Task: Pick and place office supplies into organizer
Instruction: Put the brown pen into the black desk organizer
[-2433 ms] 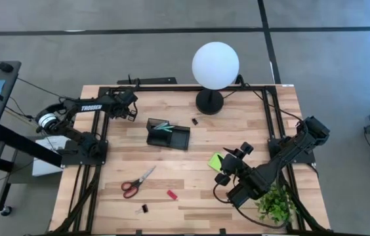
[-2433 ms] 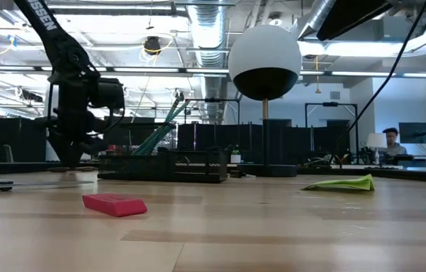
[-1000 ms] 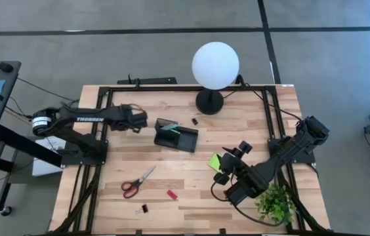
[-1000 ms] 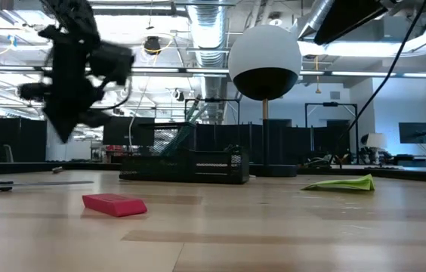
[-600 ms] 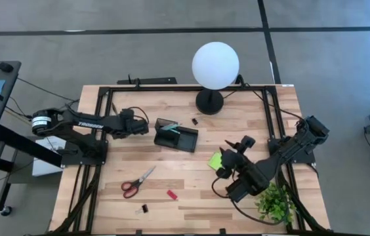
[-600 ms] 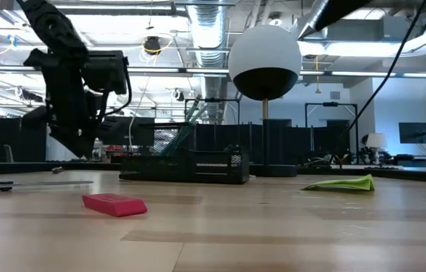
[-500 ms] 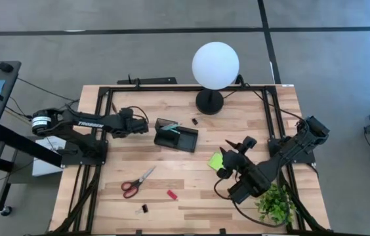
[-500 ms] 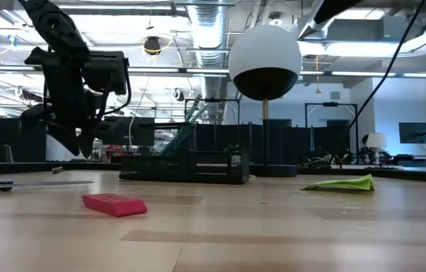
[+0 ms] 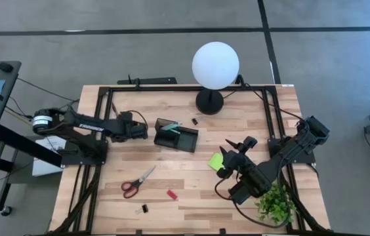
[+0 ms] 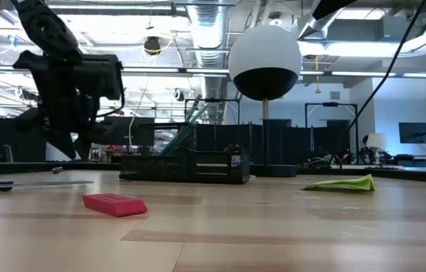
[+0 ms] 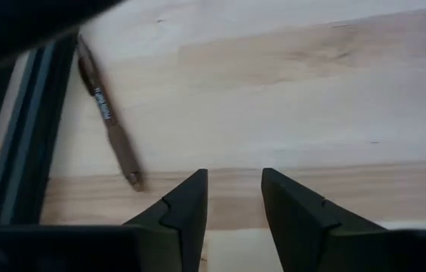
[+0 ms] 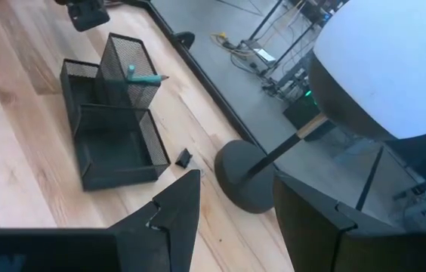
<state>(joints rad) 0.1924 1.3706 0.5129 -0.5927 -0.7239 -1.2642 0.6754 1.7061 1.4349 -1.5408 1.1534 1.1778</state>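
Note:
The black mesh organizer (image 9: pixel 176 134) (image 10: pixel 186 165) (image 12: pixel 111 128) stands mid-table with a teal pen (image 12: pixel 141 75) in its tall compartment. My left gripper (image 9: pixel 143 129) (image 10: pixel 69 143) (image 11: pixel 234 189) hovers open just left of it, above bare wood. A brown pen (image 11: pixel 107 121) lies flat beside the black frame rail, apart from the fingers. My right gripper (image 9: pixel 239 144) (image 12: pixel 232 204) is open, raised over the lime-green sticky pad (image 9: pixel 216 160) (image 10: pixel 341 183). Red-handled scissors (image 9: pixel 138 181), a red piece (image 9: pixel 171 195) (image 10: pixel 115 204) and a black clip (image 9: pixel 143 208) lie near the front edge.
The white globe lamp (image 9: pixel 215 65) stands on its round black base (image 9: pixel 209 101) at the far edge, with another black clip (image 9: pixel 195 121) (image 12: pixel 184 157) beside it. A green plant (image 9: pixel 277 203) sits at the near right corner. Black frame rails run along both table sides.
My left gripper has stayed low over the table and shifted a little toward the near edge, staying beside the organizer's left end. My right gripper has tipped up slightly toward the far edge above the sticky pad. The organizer has shifted a little to the right; the other objects have stayed in place.

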